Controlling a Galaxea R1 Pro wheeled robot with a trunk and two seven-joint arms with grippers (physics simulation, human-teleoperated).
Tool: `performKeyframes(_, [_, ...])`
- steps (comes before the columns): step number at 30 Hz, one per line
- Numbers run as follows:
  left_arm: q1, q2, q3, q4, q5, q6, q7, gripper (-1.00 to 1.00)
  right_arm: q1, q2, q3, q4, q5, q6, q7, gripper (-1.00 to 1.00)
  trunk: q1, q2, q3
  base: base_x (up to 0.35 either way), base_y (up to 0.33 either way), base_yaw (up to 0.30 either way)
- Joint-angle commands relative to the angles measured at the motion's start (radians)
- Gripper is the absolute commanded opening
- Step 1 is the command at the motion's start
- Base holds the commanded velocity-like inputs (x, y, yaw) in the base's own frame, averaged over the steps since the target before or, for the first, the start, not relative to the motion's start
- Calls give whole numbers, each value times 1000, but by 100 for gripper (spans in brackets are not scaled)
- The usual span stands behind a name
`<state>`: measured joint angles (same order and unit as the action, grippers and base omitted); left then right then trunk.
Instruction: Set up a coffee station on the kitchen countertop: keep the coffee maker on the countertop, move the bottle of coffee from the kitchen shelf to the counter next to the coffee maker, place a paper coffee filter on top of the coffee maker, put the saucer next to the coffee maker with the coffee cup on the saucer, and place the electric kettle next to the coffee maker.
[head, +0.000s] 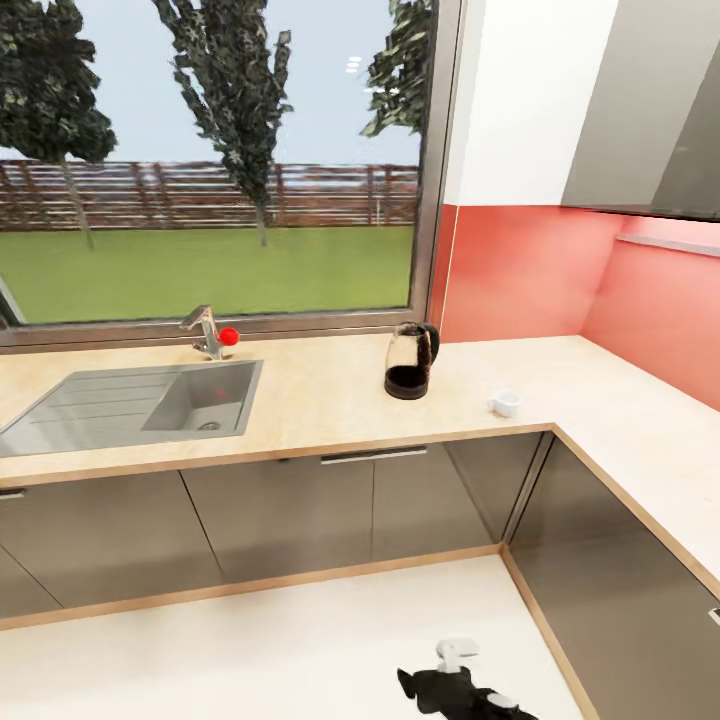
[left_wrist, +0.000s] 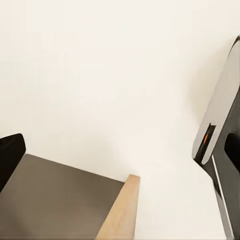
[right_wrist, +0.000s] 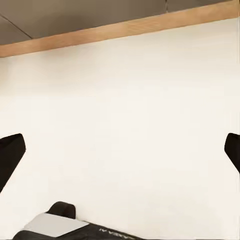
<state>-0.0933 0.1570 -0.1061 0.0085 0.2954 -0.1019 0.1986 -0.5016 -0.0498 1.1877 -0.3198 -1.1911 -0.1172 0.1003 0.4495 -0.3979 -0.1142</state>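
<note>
Both arms low over the pale cream floor (head: 250, 650), nothing held. My right gripper (right_wrist: 120, 150): two black fingertips (right_wrist: 10, 155) sit at opposite edges of the right wrist view, spread wide, bare floor between them and the wood-trimmed plinth (right_wrist: 120, 27) of the grey cabinet fronts beyond. My left gripper (left_wrist: 120, 155): black fingertips (left_wrist: 9, 157) also far apart, nothing between, looking down at floor, a grey cabinet panel corner with tan edging (left_wrist: 122, 210), and part of my own grey-and-black body (left_wrist: 220, 135). Head view: a bit of my black arm hardware (head: 450, 690) at the bottom edge. Further out, the L-shaped light tan speckled countertop (head: 330, 400) over grey cabinet fronts with silver handles. On it: grey steel sink with drainboard (head: 140, 405) at the left, chrome tap with a red knob (head: 212, 335) behind it. The rounded dark see-through electric kettle with black loop handle (head: 411, 362) stands upright right of the sink, near the salmon-red backsplash (head: 520, 270). The tiny white coffee cup (head: 505, 402) sits on the worktop right of the kettle, apart from it, near the corner. Behind: big window (head: 210, 160) onto lawn, trees, fence.
</note>
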Motion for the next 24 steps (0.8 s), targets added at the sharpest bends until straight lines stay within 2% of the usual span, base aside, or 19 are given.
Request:
performKeyframes(1, [-1, 0, -9, 1, 8, -2, 2, 100, -12, -1, 7, -7, -11, -7, 3, 100, 1, -2, -2, 0, 0, 0])
performKeyframes(8, [9, 5, -9, 3, -18, 0, 2, 100, -158, -1, 3, -34, -13, -21, 2, 100, 1, -2, -2, 0, 0, 0])
performKeyframes(13, [10, 11, -8, 1, -22, 0, 3, 100, -288, -6, 1, -36, -14, -22, 2, 100, 1, -2, -2, 0, 0, 0])
performKeyframes(17, [10, 12, -8, -1, -22, -1, 2, 100, -369, -8, -11, -36, -16, -21, 2, 100, 1, -2, -2, 0, 0, 0])
performKeyframes(19, [10, 12, -9, -3, -23, -2, 2, 100, -402, -9, -39, -36, -16, -21, 2, 100, 1, -2, -2, 0, 0, 0])
performKeyframes(22, [10, 10, -10, -4, -24, -2, 0, 100, -450, -17, -130, -37, -16, -19, 4, 100, 1, -2, -2, 0, 0, 0])
performKeyframes(24, [10, 10, -12, -4, -25, -3, 0, 100, -466, -24, -169, -39, -15, -18, 5, 100, 1, -2, -2, 0, 0, 0])
